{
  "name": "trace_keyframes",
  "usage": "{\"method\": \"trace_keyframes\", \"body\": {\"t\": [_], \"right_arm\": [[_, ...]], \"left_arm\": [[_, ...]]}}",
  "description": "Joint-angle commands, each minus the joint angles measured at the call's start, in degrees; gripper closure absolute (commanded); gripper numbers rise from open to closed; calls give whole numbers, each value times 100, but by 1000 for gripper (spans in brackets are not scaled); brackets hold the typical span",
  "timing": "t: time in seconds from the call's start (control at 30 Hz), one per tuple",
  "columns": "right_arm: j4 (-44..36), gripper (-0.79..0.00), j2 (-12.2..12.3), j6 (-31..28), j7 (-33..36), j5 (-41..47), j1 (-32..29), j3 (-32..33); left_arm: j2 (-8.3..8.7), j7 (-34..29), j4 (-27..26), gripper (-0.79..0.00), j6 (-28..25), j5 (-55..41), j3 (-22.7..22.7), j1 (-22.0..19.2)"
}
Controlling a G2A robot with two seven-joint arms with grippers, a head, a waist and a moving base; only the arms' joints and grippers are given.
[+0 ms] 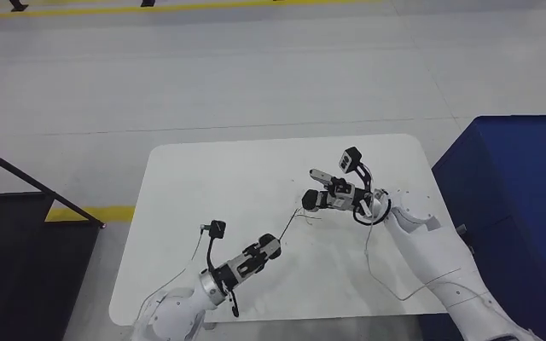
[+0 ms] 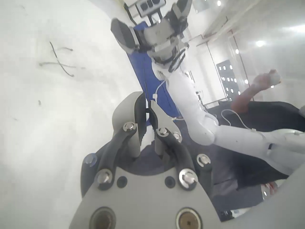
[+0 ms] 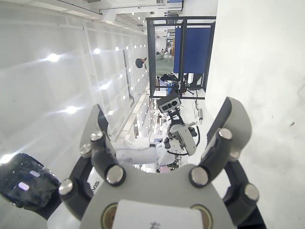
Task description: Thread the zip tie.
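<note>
Thin dark zip ties (image 1: 300, 215) lie loose and crossed on the white table (image 1: 213, 187), between the two arms; the left wrist view shows them as crossed strands (image 2: 59, 59) flat on the surface. My left gripper (image 1: 271, 245) hovers near the table's front edge, a short way from the ties. Its fingers (image 2: 143, 110) are shut and another zip tie is held between them. My right gripper (image 1: 312, 189) stands just beyond the ties, right of centre. It is open, with wide-spread fingers (image 3: 228, 113) and nothing between them, as the left wrist view (image 2: 152, 13) also shows.
A blue cabinet (image 1: 503, 187) stands close against the table's right edge, behind the right arm. A dark metal frame (image 1: 34, 247) stands off the table's left side. The far and left parts of the tabletop are bare white surface.
</note>
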Motion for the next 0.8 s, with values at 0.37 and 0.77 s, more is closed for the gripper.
{"method": "trace_keyframes", "body": {"t": [0.37,0.77], "right_arm": [[-186,-785,190,1347,2075,-303,-39,16],[-572,-326,190,1573,2358,226,-239,-69]], "left_arm": [[203,-3380,133,0,3007,-4356,-597,-525],[207,-2901,330,0,3059,-3712,61,-849]]}}
